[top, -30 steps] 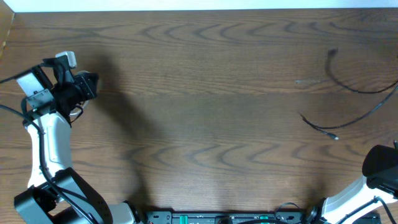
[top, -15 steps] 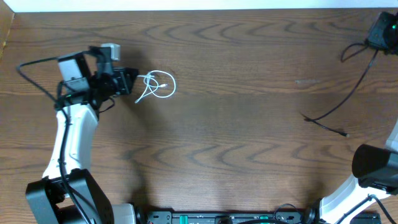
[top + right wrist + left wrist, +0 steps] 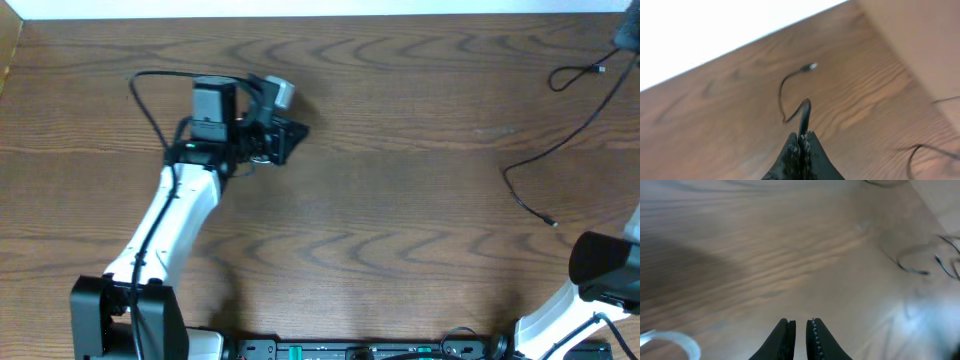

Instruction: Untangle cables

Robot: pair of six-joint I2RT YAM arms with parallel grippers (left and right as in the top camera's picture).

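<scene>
Your left gripper point(image 3: 800, 323) now sits further right than half a second ago, upper centre-left in the overhead view. Its fingers are nearly together. The white cable point(image 3: 671, 339) curls at its camera's lower-left edge, and it is not gripped. Farther off, your right gripper point(image 3: 801, 136) pinches the black cable point(image 3: 804, 112), which runs from the overhead's top-right corner diagonally down-left.
</scene>
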